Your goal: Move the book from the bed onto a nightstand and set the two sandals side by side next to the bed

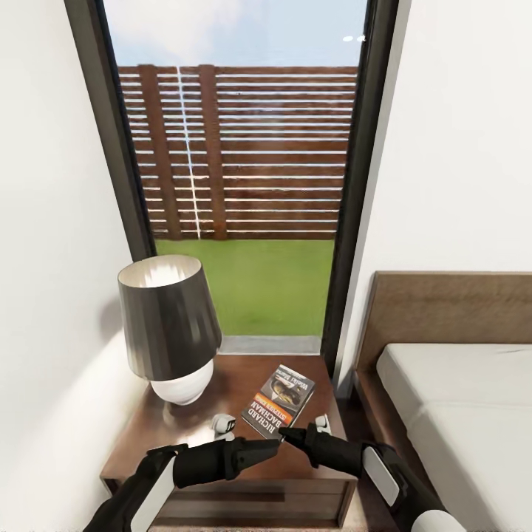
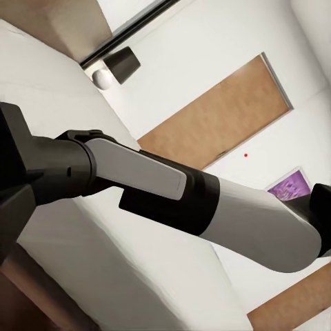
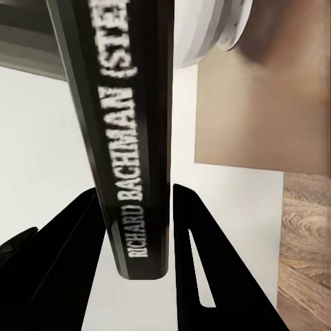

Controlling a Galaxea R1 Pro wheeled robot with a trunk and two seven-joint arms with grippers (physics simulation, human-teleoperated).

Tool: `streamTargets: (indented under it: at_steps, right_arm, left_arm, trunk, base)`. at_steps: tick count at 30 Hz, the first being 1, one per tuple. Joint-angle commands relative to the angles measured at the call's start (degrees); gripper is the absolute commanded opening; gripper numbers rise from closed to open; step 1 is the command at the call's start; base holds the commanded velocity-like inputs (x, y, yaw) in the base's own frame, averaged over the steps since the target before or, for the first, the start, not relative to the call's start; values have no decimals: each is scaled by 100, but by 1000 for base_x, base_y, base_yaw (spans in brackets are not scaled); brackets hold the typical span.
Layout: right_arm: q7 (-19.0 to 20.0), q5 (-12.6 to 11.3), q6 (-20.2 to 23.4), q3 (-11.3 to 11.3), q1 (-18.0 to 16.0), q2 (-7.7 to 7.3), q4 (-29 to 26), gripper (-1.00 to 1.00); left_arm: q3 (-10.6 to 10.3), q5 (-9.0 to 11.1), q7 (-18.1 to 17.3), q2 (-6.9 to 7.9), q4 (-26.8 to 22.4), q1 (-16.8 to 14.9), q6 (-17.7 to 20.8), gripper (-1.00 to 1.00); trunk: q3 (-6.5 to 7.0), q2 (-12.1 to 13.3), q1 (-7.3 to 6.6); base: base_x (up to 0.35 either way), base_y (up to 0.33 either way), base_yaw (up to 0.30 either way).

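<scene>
Glossy nightstand beside bed, book between right jaws, seemingly clamped, left jaws unclear.

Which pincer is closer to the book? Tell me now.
Right. The right pincer is at the book, its fingers on either side of the spine. The left pincer sits just short of the book's near edge, over the nightstand.
</scene>
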Motion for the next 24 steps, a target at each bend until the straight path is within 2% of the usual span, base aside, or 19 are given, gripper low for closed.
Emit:
streamTargets:
  at_steps: [1, 18, 24]
  right_arm:
    - [-7, -58, 32, 22, -4, -6, -2, -100]
    - [-7, -83, 32, 22, -4, 2, -2, -100]
    - [-7, -83, 32, 22, -4, 3, -2, -100]
  left_arm:
    - [-20, 51, 4, 6, 1, -5, 60, 100]
    - [-20, 51, 4, 6, 0, -5, 60, 100]
    - [-15, 51, 4, 6, 5, -5, 59, 100]
  trunk:
    - [-24, -44, 22]
    - [-329, -726, 395]
    - [-329, -726, 395]
  base:
    - [0, 0, 0]
    - [0, 0, 0]
    - [0, 0, 0]
